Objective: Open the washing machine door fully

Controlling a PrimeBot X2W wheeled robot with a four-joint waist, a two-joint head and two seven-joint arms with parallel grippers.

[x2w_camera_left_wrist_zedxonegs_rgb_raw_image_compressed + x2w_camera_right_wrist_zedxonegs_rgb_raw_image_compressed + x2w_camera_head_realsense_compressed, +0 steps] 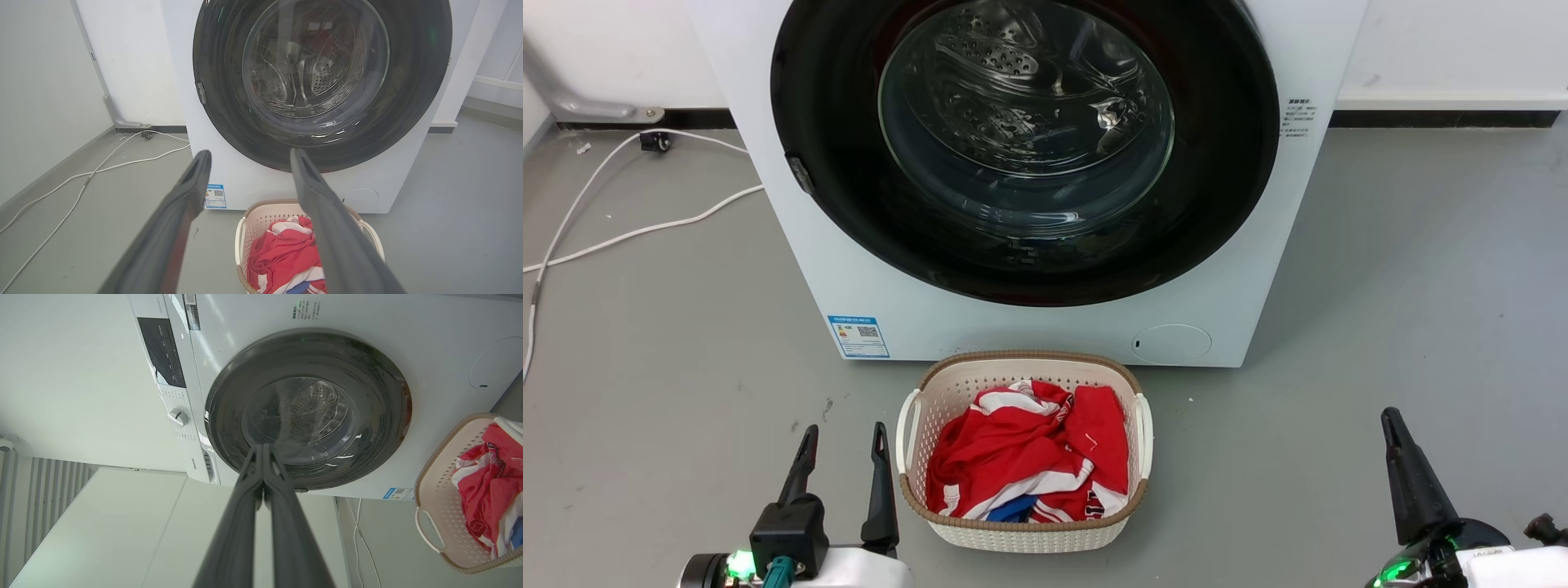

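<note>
Most of washing machine door (1225,204) visible — top cropped, drum (1013,73) dim

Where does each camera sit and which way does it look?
Head view: on the head, looking forward and down at the washing machine door and laundry basket; left gripper and right gripper below.
Left wrist view: on the left wrist, facing the door along its spread fingers.
Right wrist view: on the right wrist, rolled sideways, facing the door along closed fingers.
Shared: all see door and basket.
</note>
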